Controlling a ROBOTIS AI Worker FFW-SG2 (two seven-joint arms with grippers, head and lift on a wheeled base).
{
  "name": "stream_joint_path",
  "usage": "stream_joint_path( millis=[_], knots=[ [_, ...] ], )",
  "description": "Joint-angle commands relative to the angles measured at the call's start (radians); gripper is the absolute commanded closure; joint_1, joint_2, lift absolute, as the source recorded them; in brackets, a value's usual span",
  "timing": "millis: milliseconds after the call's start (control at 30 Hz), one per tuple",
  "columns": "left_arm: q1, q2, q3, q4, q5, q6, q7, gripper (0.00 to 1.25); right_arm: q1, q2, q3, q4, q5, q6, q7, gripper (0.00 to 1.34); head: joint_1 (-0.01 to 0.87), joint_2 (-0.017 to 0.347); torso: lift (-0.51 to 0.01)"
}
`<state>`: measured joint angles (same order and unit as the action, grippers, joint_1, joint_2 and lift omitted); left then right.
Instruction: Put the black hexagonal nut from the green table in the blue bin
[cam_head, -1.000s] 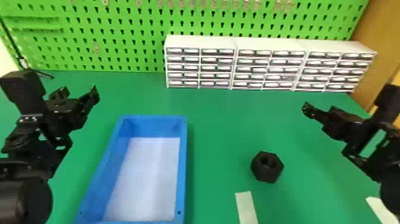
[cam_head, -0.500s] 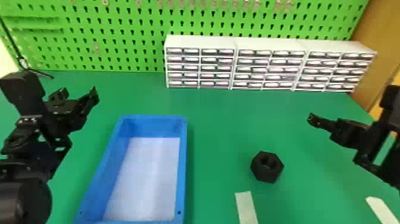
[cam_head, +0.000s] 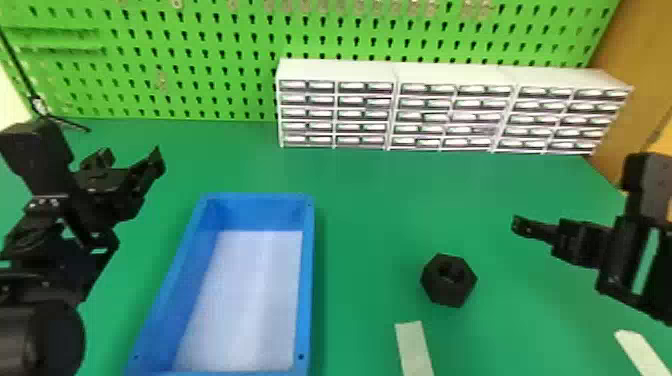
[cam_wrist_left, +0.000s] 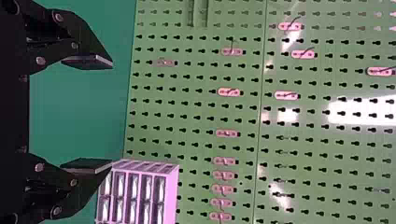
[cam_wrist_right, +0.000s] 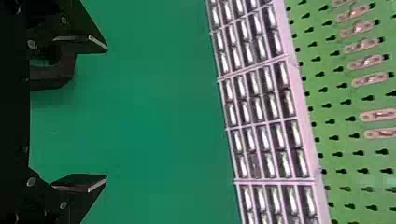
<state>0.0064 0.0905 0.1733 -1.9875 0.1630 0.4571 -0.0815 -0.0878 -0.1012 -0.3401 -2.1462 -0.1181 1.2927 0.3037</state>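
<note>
The black hexagonal nut (cam_head: 448, 280) lies on the green table (cam_head: 370, 200), right of the blue bin (cam_head: 309, 280) in the head view. My right gripper (cam_head: 520, 226) is above the table, to the right of the nut and farther back. In the right wrist view that gripper (cam_wrist_right: 106, 114) stands open, and the nut (cam_wrist_right: 53, 77) shows partly behind one finger. Beyond the bin's far left corner, my left gripper (cam_head: 131, 157) is parked; in the left wrist view the left gripper (cam_wrist_left: 112, 116) is open with nothing between its fingers.
White drawer cabinets (cam_head: 455, 75) line the table's back edge against a green pegboard (cam_head: 200, 60). One pale strip (cam_head: 414, 347) lies in front of the nut, another (cam_head: 642, 352) near the right front. A brown panel (cam_head: 635, 55) stands at the right.
My right gripper has moved down a little and its arm has turned in the head view. The left arm, nut and bin have stayed put.
</note>
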Motion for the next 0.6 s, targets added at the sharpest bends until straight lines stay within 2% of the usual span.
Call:
stream_joint_path(
  millis=[0, 567],
  knots=[
    [0.001, 0.000, 0.000, 0.001, 0.001, 0.000, -0.001, 0.50, -0.003, 0.001, 0.018, -0.011, 0.015, 0.056, 0.000, 0.30, 0.692, 0.008, -0.097],
    [0.003, 0.000, 0.002, -0.001, 0.003, 0.000, -0.001, 0.50, -0.023, -0.002, 0.132, -0.023, 0.083, 0.223, 0.000, 0.30, 0.692, 0.008, -0.097]
  ],
)
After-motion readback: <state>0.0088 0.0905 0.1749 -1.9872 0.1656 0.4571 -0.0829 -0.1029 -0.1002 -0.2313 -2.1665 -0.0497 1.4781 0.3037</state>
